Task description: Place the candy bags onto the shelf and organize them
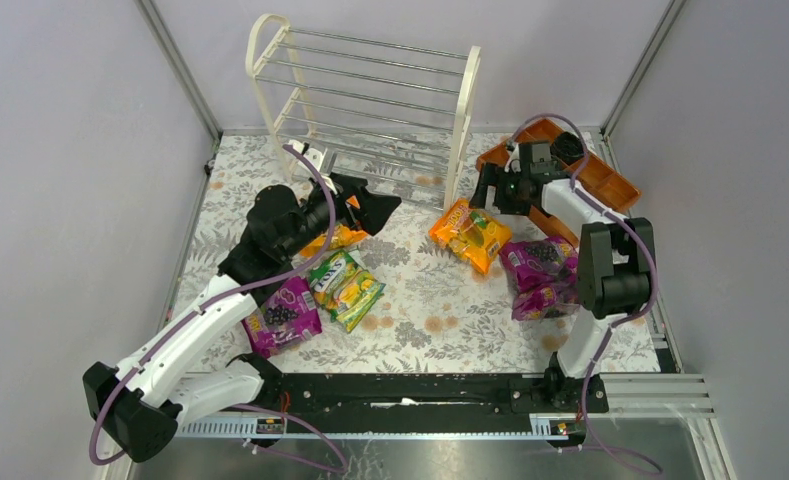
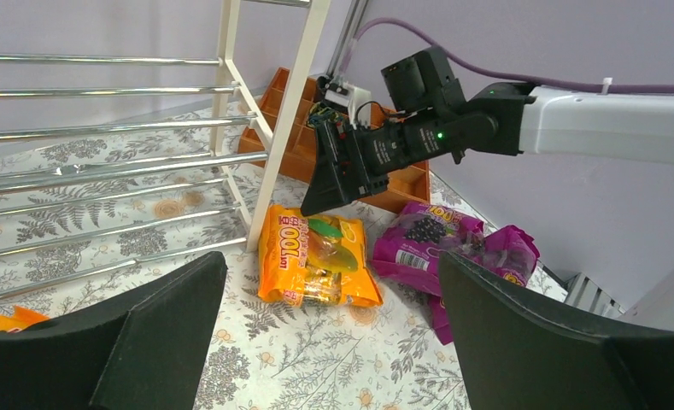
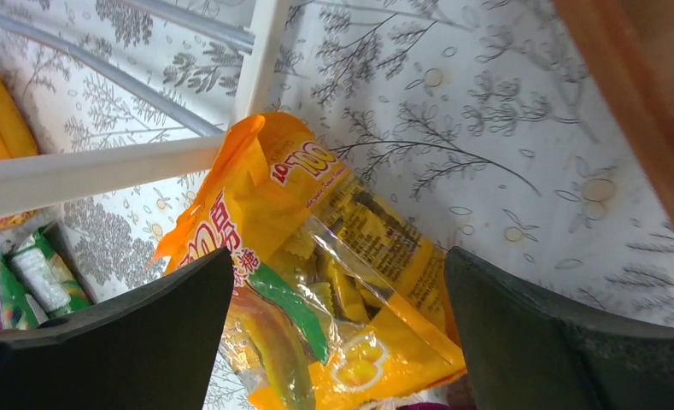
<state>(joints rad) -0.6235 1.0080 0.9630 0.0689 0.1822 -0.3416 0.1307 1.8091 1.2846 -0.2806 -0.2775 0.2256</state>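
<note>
Candy bags lie loose on the flowered tabletop (image 1: 420, 320), in front of the shelf (image 1: 370, 100), which stands upright at the far edge. Farthest left, a purple grape bag (image 1: 282, 315) sits beside the left arm's white forearm, and just right of it the green-yellow bags (image 1: 345, 287) lie side by side, overlapping. Beyond those, an orange bag (image 1: 338, 240) pokes out from under the left gripper (image 1: 382, 212), whose fingers are spread wide with nothing between them, held high above the tabletop. Past the shelf's right front post lies a second orange bag (image 1: 470, 233), printed with fruit, its far end close to the post's foot. The right gripper (image 1: 488, 198) hangs just over that bag's far end, fingers apart and released; whether it touches the wrapper cannot be told. Right again, a heap of purple bags (image 1: 542, 275) rests beside the right arm, and an orange tray (image 1: 610, 180) sits behind it in the far right corner.
</note>
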